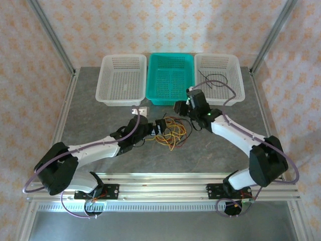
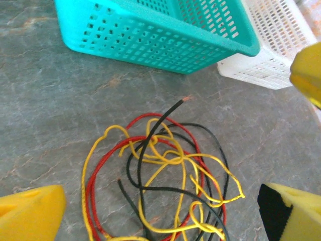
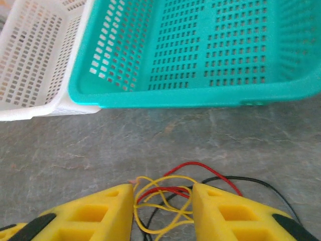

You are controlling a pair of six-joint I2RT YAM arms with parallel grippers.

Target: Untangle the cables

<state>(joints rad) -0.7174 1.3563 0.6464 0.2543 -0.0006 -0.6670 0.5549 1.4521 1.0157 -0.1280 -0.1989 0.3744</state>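
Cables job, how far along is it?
Done: one dark cable lies in the right white basket. In hand: right pincer empty, part open short of the tangle, left pincer open facing it. Left: its red, yellow and black strands lie intertwined on the table.

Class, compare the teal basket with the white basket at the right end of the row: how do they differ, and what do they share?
Colour: the teal basket is blue-green, the white basket white. Contents: the white basket holds a dark cable; the teal basket looks empty. Place: the teal basket is mid-row, the white basket at the right end. Both are rectangular, with perforated walls.
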